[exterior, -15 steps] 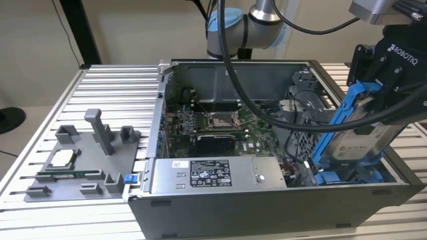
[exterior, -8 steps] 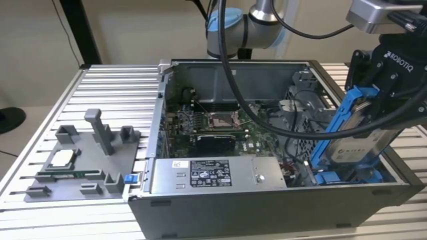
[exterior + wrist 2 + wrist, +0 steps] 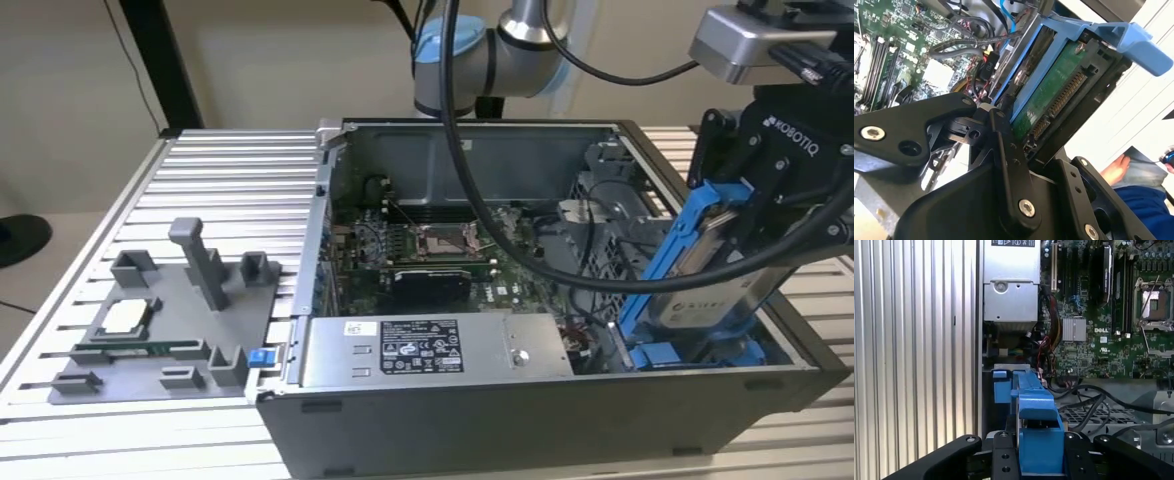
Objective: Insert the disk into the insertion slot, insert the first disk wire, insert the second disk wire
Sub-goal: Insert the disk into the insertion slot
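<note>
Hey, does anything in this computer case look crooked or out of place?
Yes. The disk, gripped by the tool, stands steeply tilted at the exterior view's right. Its lower end is at the insertion slot and its upper end is raised, so it isn't lying flat in it.

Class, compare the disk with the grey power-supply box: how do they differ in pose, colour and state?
The disk leans steeply on edge; the power-supply box lies level. The disk sits in a bright blue frame; the power-supply box is bare grey metal. The disk is clamped in the gripper; the power-supply box rests untouched in the computer case. Both are grey and labelled.
</note>
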Robot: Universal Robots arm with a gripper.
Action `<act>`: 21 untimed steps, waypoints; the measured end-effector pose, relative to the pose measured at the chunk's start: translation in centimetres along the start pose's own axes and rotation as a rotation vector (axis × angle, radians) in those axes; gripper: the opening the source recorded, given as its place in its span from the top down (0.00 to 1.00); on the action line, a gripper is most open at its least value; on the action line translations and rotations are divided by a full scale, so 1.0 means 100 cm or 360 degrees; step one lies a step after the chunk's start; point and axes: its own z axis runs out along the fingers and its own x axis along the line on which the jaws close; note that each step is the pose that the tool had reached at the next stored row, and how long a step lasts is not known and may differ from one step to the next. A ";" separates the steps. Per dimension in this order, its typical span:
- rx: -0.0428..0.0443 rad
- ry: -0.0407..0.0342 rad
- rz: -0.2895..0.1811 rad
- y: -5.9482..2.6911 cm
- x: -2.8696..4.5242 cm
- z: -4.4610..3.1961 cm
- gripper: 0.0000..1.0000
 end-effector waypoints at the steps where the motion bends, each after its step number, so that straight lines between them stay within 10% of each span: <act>1: 0.0000 -0.0002 0.0000 -0.0001 0.0000 0.0007 1.00; 21: 0.0000 -0.0011 0.0000 -0.0035 0.0006 0.0307 1.00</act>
